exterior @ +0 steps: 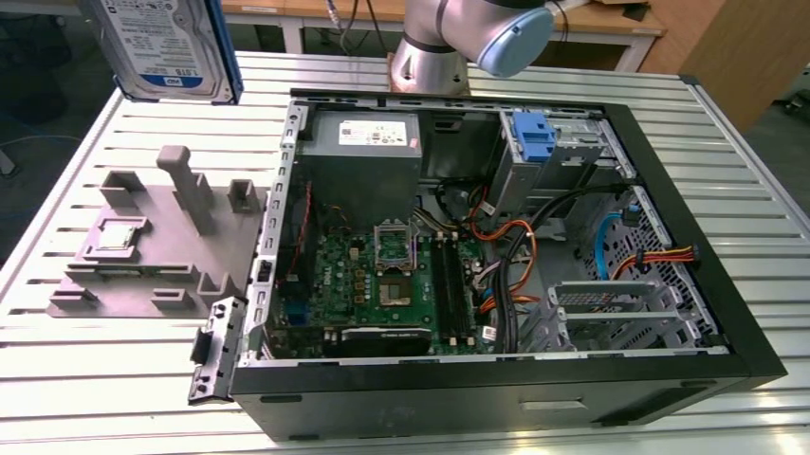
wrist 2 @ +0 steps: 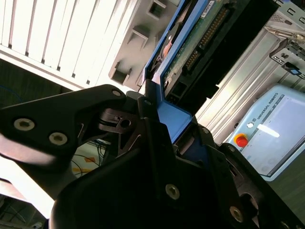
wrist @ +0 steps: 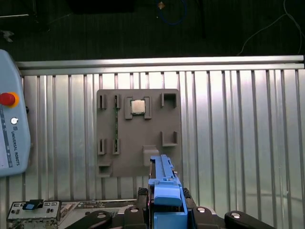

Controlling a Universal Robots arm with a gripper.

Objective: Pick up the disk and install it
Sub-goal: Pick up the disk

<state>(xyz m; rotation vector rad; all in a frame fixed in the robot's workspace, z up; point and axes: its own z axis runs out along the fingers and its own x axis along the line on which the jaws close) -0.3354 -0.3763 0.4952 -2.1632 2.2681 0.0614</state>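
Disk point(exterior: 171, 43), white-and-blue label showing, hangs clamped in the gripper point(wrist: 164, 200) above the grey fixture point(exterior: 127, 275)

- Exterior view: bright, even overhead light on the tabletop point(exterior: 127, 398); the computer case point(exterior: 506, 389) is darker inside (its shadows are soft).
- Second wrist view: tabletop slats blown out white, claw point(wrist 2: 159, 112) housing nearly black.
- First wrist view: glare along the tabletop's edge rail; floor point(wrist: 95, 28) beyond is dim.

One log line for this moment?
gripper: shut on blue-framed silver disk | disk: aloft, outside open black computer case | install: not done
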